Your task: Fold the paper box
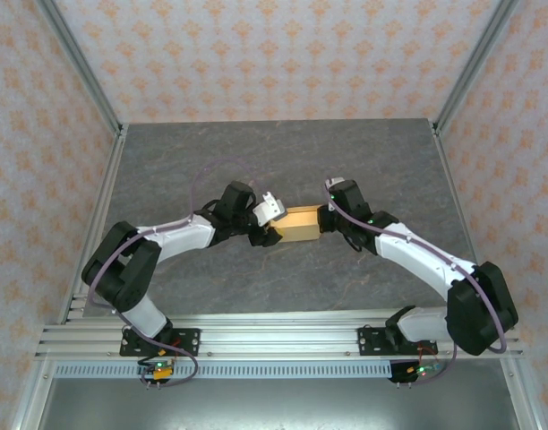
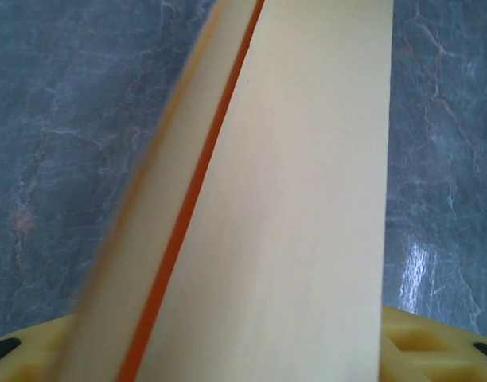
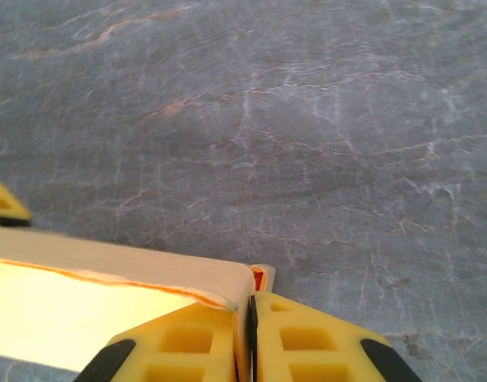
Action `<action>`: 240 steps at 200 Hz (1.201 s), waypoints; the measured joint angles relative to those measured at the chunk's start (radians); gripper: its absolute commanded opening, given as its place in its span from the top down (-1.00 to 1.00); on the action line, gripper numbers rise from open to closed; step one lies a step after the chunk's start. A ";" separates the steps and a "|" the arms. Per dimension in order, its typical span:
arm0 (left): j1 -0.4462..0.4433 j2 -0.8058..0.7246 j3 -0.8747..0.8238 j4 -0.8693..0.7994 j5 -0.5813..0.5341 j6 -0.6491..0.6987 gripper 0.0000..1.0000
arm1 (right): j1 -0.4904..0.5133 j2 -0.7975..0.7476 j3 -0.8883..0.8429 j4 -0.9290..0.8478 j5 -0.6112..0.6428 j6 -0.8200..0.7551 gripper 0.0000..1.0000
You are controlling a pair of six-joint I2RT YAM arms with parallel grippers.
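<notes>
Grey stone-patterned surface (image 1: 283,152) carries the paper box (image 1: 299,224) at its centre, between both arms. Left end effector (image 1: 274,224) straddles the box's left end, jaws half apart; grip unconfirmed. Right end effector (image 3: 250,326) pinches a thin wall. Box body appears formed; final flap closure is probably outstanding.

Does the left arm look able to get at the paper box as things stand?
Probably yes: the paper box sits between the fingers of the left gripper, with nothing in between. The right gripper pinches a flap at the other end, leaving the left side free.
</notes>
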 measured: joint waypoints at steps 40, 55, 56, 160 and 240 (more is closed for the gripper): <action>0.000 -0.007 -0.014 0.056 -0.006 -0.058 -0.12 | 0.038 0.000 -0.005 0.006 0.105 0.133 0.74; 0.000 -0.005 -0.014 0.059 -0.010 -0.072 -0.12 | 0.053 0.000 -0.005 0.005 0.130 0.159 0.74; 0.000 -0.005 -0.014 0.060 -0.010 -0.072 -0.12 | 0.054 0.000 -0.004 0.005 0.131 0.160 0.74; 0.005 -0.019 -0.116 0.227 -0.181 -0.286 -0.21 | 0.110 0.098 0.048 -0.060 0.238 0.277 0.69; 0.006 -0.077 -0.115 0.204 -0.200 -0.258 -0.21 | 0.101 0.045 0.080 -0.100 0.203 0.149 0.02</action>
